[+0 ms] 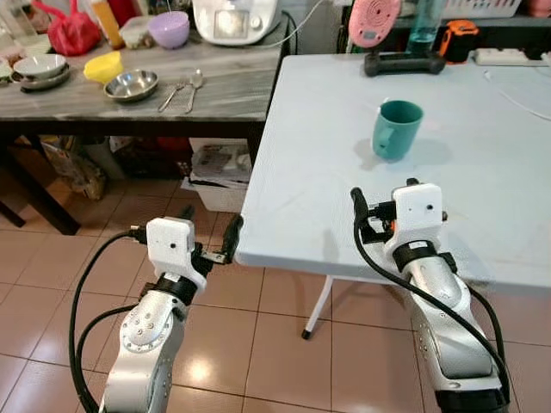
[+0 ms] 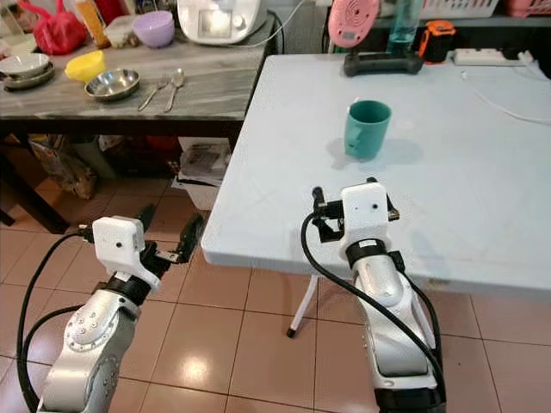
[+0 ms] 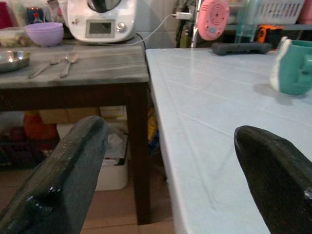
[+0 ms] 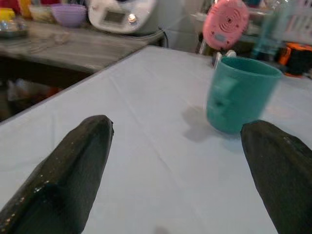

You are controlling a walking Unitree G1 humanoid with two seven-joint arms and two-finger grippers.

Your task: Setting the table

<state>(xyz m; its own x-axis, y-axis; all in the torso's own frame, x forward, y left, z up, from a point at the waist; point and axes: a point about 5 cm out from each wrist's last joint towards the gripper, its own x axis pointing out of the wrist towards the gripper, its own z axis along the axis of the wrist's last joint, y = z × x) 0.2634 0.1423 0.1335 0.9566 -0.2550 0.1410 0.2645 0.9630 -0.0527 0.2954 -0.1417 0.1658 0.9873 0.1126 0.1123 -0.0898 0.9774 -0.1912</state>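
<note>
The white folding table (image 1: 301, 146) occupies the right of the scene and carries one place item so far, a teal mug (image 1: 397, 128) standing upright near its middle. The grey side table (image 1: 224, 90) to the left holds the remaining tableware: a steel bowl (image 1: 131, 84), a yellow bowl (image 1: 102, 65), a purple bowl (image 1: 170, 28), stacked dishes (image 1: 39, 69) and a fork and a spoon. The right gripper (image 4: 175, 161) hovers above the white surface near its front edge, fingers spread wide and empty, aimed at the mug. The left gripper (image 2: 168, 237) hangs just off the table's corner, likewise spread and empty. The next item probably comes from the side table; approach a bowl rim squarely and close only once a finger sits on each side of the rim.
</note>
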